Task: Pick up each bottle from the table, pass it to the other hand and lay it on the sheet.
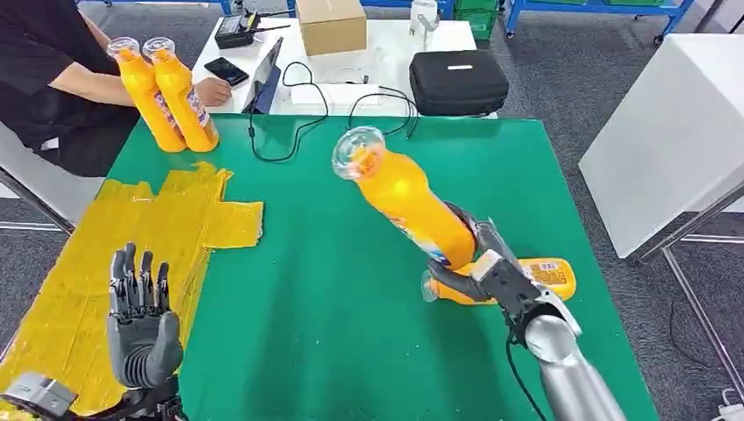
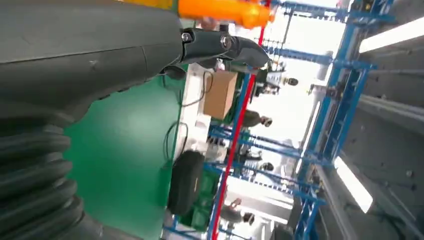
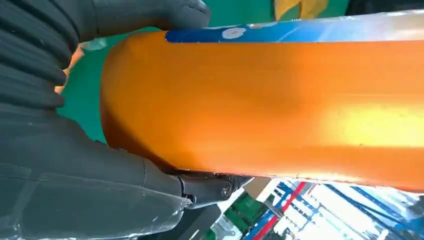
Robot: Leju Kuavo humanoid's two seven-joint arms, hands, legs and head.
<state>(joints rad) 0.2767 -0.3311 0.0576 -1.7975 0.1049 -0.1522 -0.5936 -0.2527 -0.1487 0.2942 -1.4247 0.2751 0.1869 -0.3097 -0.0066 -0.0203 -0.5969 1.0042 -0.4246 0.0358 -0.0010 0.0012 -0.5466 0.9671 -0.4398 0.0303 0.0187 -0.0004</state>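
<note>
My right hand point(image 1: 491, 267) grips an orange bottle point(image 1: 405, 200) by its lower part and holds it tilted above the green table point(image 1: 333, 298), clear cap toward the far left. In the right wrist view the bottle's orange body point(image 3: 270, 105) lies against the hand point(image 3: 75, 165). A second orange bottle point(image 1: 548, 276) lies on the table under that hand. Two more orange bottles point(image 1: 171, 92) stand at the far left corner. The yellow sheet point(image 1: 132, 254) covers the table's left side. My left hand point(image 1: 140, 316) is raised over the sheet, fingers straight and apart, holding nothing.
A person in black point(image 1: 53, 79) sits at the far left, a hand beside the standing bottles. Beyond the green table, a white table carries a black case point(image 1: 458, 81), a cardboard box point(image 1: 332, 24), a tablet and cables. A white surface point(image 1: 676, 132) stands to the right.
</note>
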